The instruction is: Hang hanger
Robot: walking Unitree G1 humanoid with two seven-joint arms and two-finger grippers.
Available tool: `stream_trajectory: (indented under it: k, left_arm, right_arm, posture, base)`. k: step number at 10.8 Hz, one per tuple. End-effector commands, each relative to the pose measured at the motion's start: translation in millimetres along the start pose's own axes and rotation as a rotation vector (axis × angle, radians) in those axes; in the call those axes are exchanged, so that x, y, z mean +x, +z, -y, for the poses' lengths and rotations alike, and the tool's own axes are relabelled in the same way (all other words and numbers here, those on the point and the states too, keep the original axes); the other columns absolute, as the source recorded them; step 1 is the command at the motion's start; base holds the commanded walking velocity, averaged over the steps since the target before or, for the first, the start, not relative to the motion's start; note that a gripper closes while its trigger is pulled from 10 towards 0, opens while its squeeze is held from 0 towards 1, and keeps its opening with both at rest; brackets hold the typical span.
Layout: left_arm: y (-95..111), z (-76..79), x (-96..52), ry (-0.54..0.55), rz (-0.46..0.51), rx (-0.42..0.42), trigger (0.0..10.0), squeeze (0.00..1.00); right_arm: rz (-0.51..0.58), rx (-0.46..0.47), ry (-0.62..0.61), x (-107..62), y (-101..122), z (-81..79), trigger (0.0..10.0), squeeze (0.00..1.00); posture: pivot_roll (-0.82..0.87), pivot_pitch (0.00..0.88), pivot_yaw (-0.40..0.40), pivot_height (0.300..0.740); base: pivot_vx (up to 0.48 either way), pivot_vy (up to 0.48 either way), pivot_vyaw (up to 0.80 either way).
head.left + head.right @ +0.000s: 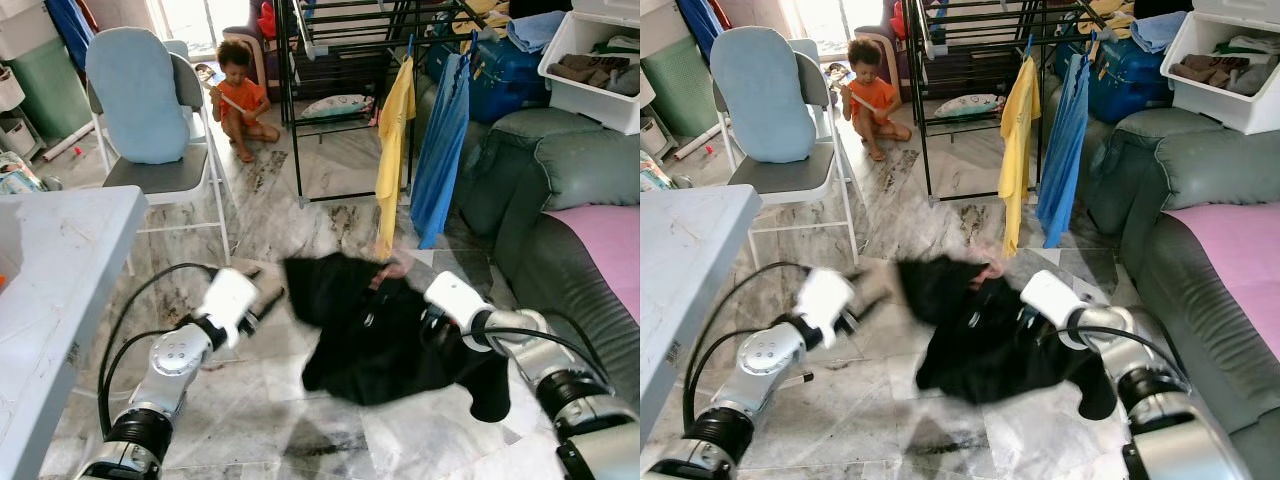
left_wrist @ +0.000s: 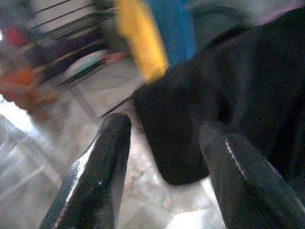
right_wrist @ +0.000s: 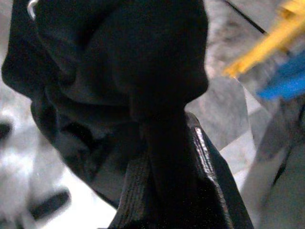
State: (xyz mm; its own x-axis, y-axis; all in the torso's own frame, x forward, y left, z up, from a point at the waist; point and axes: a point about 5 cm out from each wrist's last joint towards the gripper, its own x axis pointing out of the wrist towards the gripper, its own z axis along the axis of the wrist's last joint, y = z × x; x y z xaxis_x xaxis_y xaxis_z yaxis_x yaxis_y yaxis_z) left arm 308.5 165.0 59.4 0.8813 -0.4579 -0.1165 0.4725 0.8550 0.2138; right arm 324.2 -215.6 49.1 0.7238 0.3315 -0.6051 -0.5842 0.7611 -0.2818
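A black garment [image 1: 375, 330] hangs in front of me above the marble floor, blurred by motion. Something small and pinkish [image 1: 397, 266] pokes out at its top edge; I cannot tell what it is. My right gripper [image 3: 178, 129] is buried in the black cloth and shut on it, with its white wrist [image 1: 455, 297] at the garment's right side. My left gripper [image 2: 164, 125] is open just left of the garment's edge, touching nothing. Beyond stands a black drying rack [image 1: 345, 60] with a yellow garment [image 1: 393, 150] and a blue garment [image 1: 441, 150] hanging from it.
A child [image 1: 238, 95] sits on the floor by the rack. A folding chair with a blue cushion [image 1: 138, 95] stands at the left behind a grey table [image 1: 60, 260]. A green sofa [image 1: 560, 190] with a pink cover and a white bin [image 1: 590, 65] fill the right.
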Motion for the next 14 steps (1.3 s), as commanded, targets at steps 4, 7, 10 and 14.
stream_trajectory:
  k: [4,7,10,14]
  left_arm:
    - [-12.0,-16.8,-9.9,0.294,-0.06,-0.152,10.0,1.0]
    - [-16.2,-10.5,-12.5,0.376,-0.073,-0.216,10.0,1.0]
    - [-16.7,-6.2,-13.0,0.409,-0.084,-0.251,10.0,1.0]
    - [-11.9,-2.2,-9.6,0.372,-0.078,-0.26,10.0,0.0]
  right_arm:
    - [0.093,0.424,-0.262,-1.7,-4.8,1.8,0.0,0.0]
    - [0.088,0.599,-0.362,0.0,-5.6,-16.9,6.5,0.0]
    - [0.065,0.64,-0.401,-4.4,-7.2,-31.0,10.0,0.0]
    - [0.058,0.642,-0.406,-9.8,-3.5,-38.1,10.0,0.0]
  posture:
    - [-0.1,0.0,0.036,0.74]
    - [-0.11,0.0,0.032,0.74]
    - [-0.11,0.0,0.029,0.74]
    - [-0.12,0.0,0.034,0.74]
  base:
    - [0.0,0.0,0.0]
    - [0.0,0.0,0.0]
    - [0.0,0.0,0.0]
    - [0.0,-0.066,0.0]
